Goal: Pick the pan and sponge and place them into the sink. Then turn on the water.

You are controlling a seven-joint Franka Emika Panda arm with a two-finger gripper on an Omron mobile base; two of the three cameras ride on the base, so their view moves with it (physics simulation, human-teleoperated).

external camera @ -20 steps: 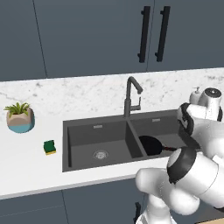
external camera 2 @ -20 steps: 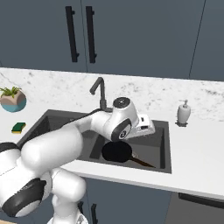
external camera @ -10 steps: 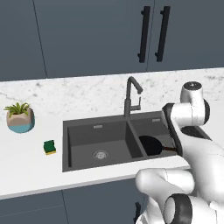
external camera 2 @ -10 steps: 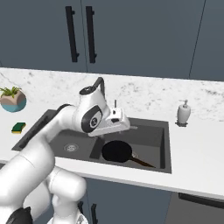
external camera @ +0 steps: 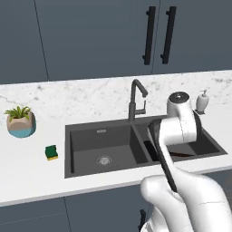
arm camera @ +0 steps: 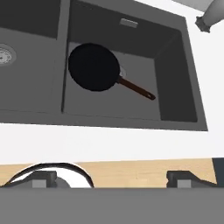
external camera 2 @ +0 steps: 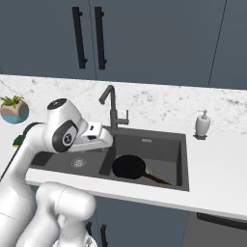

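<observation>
Pan point(external camera 2: 129, 167) already in right basin of sink point(external camera 2: 178, 140). Sponge point(external camera: 51, 152) on counter point(external camera: 27, 172) left of sink, well apart from gripper point(external camera 2: 107, 141). Gripper open, empty, above basin divider; next reach goes left.

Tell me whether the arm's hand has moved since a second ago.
Yes. In the right base view the hand has swung left from over the pan, past the faucet, toward the left basin.

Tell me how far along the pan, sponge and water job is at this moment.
Done: the pan lies in the sink's right basin. In hand: nothing; the gripper is open and empty above the sink's front edge. Left: the sponge sits on the counter left of the sink, and no water runs from the faucet.
</observation>
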